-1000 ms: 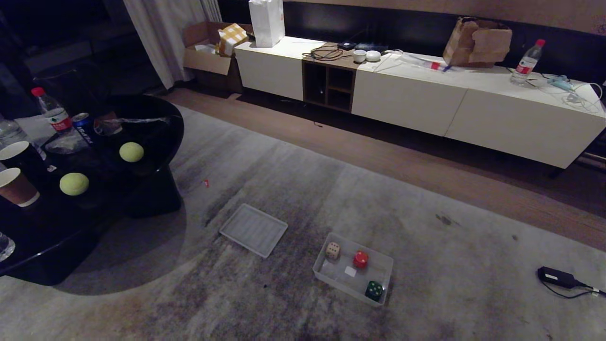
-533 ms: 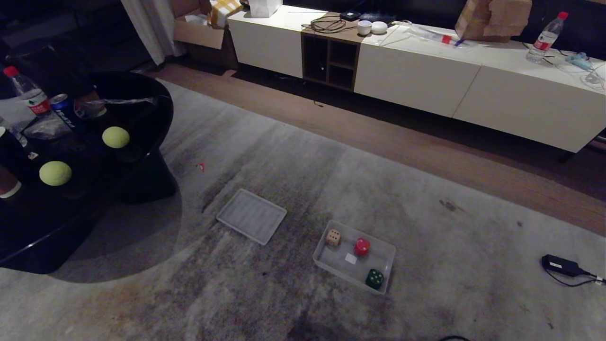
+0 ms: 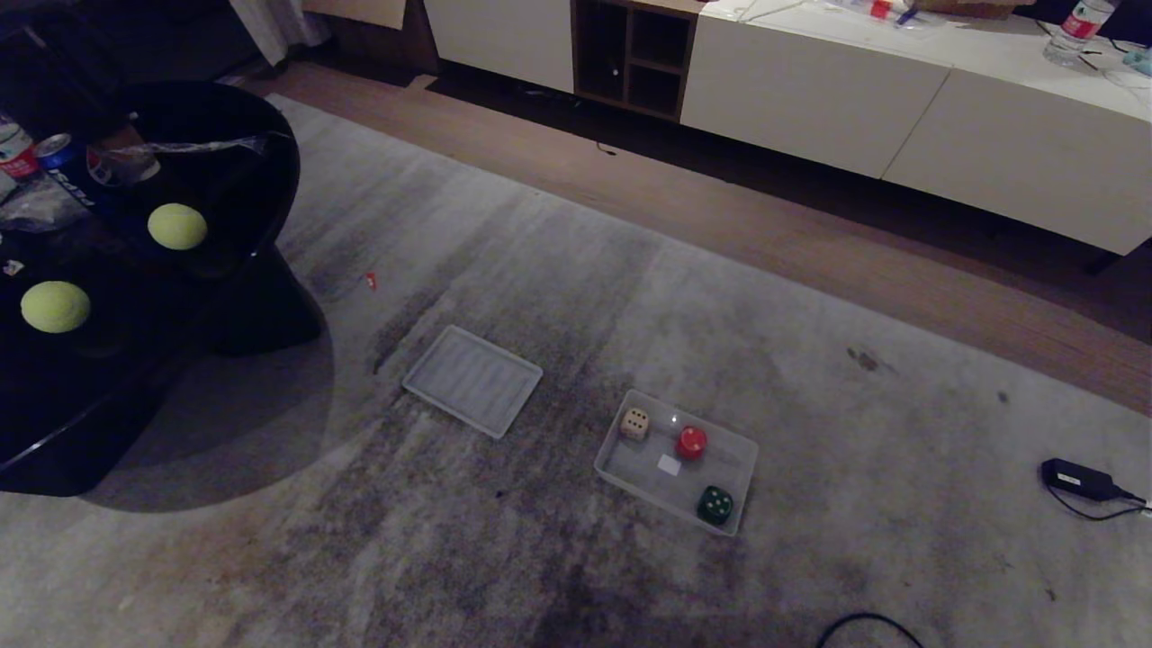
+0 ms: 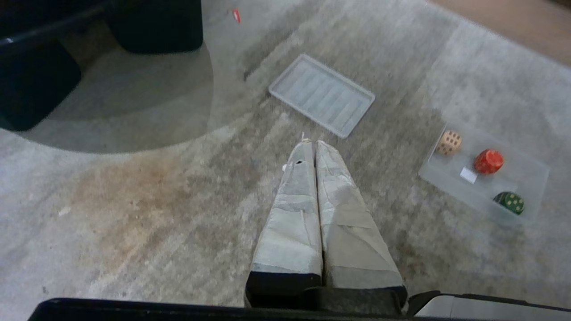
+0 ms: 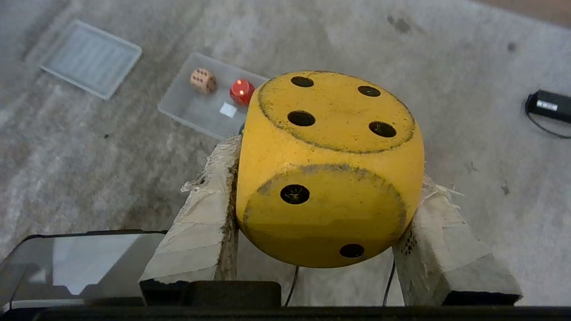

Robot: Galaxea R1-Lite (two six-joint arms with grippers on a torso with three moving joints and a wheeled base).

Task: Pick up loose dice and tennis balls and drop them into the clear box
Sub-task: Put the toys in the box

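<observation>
**While you carry the yellow die, line up on the box**

With the right gripper [image 5: 328, 187] clamped on the yellow die [image 5: 330, 165], both taped fingers [image 5: 200, 232] pressing its sides, your job is the drop. Neither arm shows in the head view. The box [image 3: 742, 459] sits on the carpet [image 3: 540, 558], w/ beige die [image 3: 634, 423], red die [image 3: 691, 442] and green die [image 3: 715, 505] inside. In my judgement, bring the die over the bare middle of the box, between red and green, get low, then release; a high drop will likely bounce a rounded cube out over the shallow wall.

Left gripper [image 4: 312, 145] is pressed closed, holding nothing, above bare carpet near the lid [image 4: 322, 95]. Keep it parked.

Nearby: the lid lies flat, just left of the box but apart from it; don't mistake it for the target. Two tennis balls [image 3: 177, 226] [image 3: 55, 306] wait on the black table [image 3: 225, 297], far left, beside bottles and cans [image 3: 56, 151]. A black adapter [image 3: 1075, 478] w/ cord lies well right of the box; another cord [image 3: 864, 625] curls at the near edge, so mind the wheels.
</observation>
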